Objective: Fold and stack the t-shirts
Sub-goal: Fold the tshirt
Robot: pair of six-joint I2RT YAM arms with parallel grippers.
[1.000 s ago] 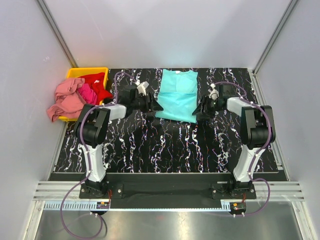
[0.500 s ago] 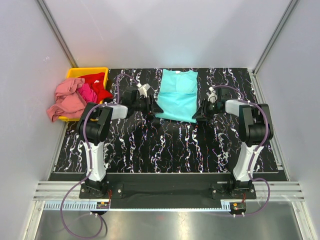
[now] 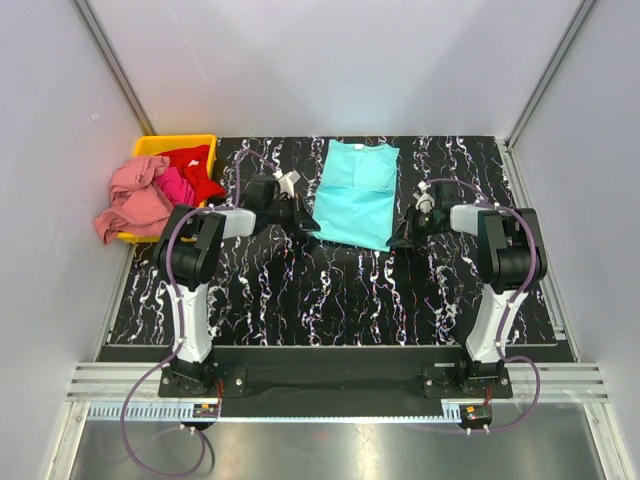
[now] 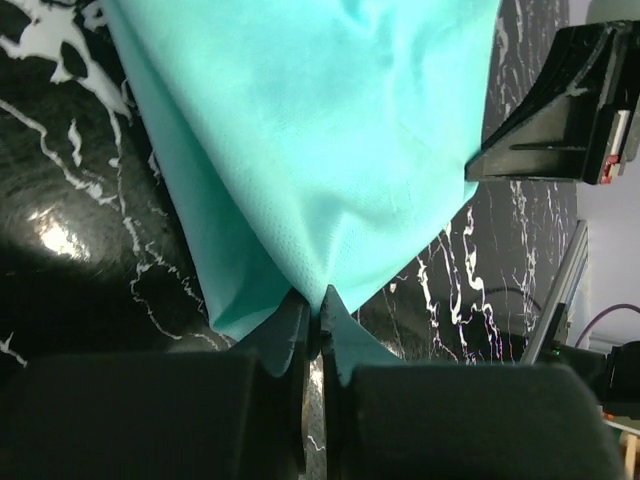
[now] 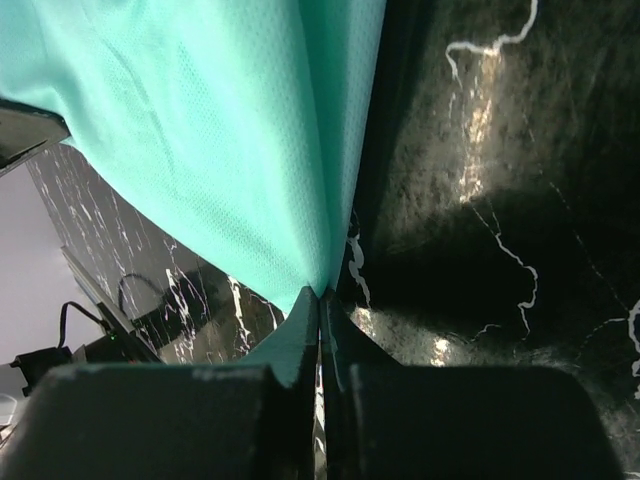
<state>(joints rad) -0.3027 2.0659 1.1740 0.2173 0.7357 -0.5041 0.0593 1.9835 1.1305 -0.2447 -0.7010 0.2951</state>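
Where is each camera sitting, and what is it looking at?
Top: above and behind, looking down at the table; both arms show.
Left wrist: on the left arm, looking along the left gripper, shut on the turquoise t-shirt.
Right wrist: on the right arm, looking along the right gripper, shut on it too.
All three share that t-shirt.

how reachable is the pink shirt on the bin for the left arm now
Probably not yet: its fingers are shut on a near corner of the teal shirt and must let go first. Otherwise the way to the pink shirt draped over the yellow bin looks free.
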